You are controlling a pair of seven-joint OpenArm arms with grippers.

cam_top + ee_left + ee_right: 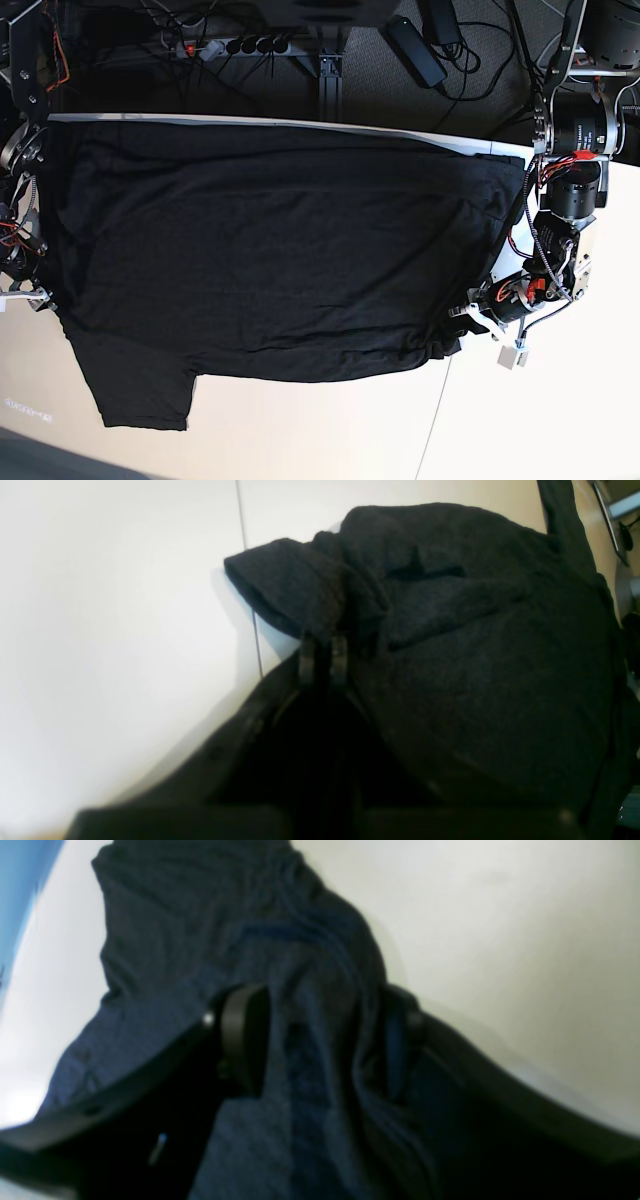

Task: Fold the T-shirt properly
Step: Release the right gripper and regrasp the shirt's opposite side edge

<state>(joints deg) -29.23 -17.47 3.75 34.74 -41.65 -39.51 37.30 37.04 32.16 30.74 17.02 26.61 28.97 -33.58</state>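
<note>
The black T-shirt (280, 250) lies spread wide across the table, one short sleeve (140, 390) pointing toward the front left. My left gripper (322, 657) is shut on a bunched edge of the T-shirt (475, 630); in the base view it sits at the cloth's right front corner (458, 338). My right gripper (325, 1030) stands part open, with a ridge of the T-shirt (200, 915) lying between its fingers (245, 1035). In the base view the right arm (18, 250) shows, at the cloth's left edge. No graphic or label shows.
The cream tabletop (330, 430) shows bare in front of the shirt, with a seam (440, 420) running across it. Behind the table's far edge lie a power strip (230, 45) and tangled cables. The left arm's base (575, 130) stands at the back right.
</note>
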